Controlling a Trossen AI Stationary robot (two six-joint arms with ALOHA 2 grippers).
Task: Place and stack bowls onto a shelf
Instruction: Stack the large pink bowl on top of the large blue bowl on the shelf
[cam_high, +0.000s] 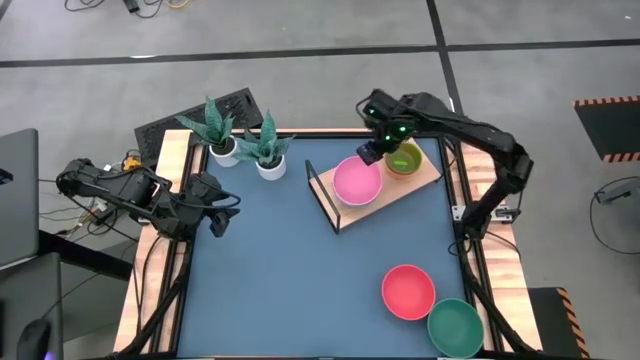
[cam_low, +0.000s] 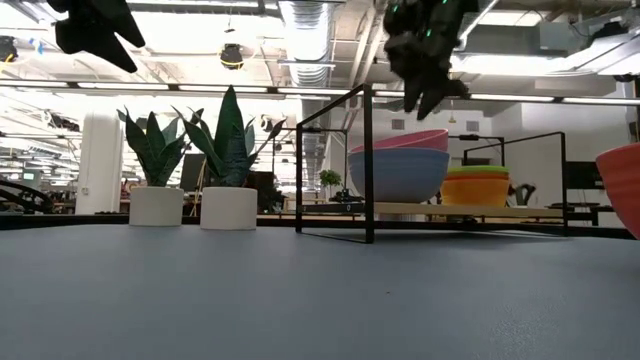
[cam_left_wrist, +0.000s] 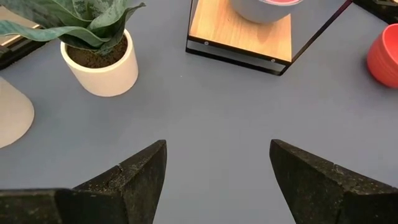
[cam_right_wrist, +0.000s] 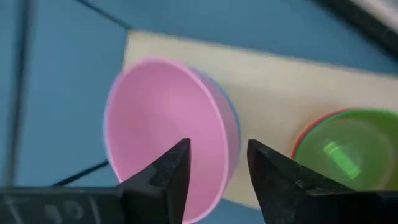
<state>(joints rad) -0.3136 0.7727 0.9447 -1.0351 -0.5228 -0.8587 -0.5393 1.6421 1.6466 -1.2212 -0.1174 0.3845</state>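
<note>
The light-wood shelf (cam_high: 425, 182) stands at the table's far right. On it, a pink bowl (cam_high: 356, 181) sits nested in a blue bowl (cam_low: 398, 178). Beside it is a stack of small bowls with the lime green one (cam_high: 404, 158) on top and a red rim (cam_right_wrist: 297, 142) showing beneath. My right gripper (cam_high: 372, 150) hovers above the shelf, over the pink bowl's (cam_right_wrist: 165, 130) far edge, open and empty (cam_right_wrist: 217, 165). A coral-red bowl (cam_high: 408, 291) and a dark green bowl (cam_high: 455, 327) rest on the table's near right. My left gripper (cam_high: 215, 215) is open and empty (cam_left_wrist: 217, 168) at the table's left edge.
Two white pots with spiky green plants (cam_high: 240, 145) stand at the table's far left. The shelf's black wire frame (cam_low: 368, 165) rises above the board on its left side. The blue table surface (cam_high: 290, 290) lies open between the left arm and the loose bowls.
</note>
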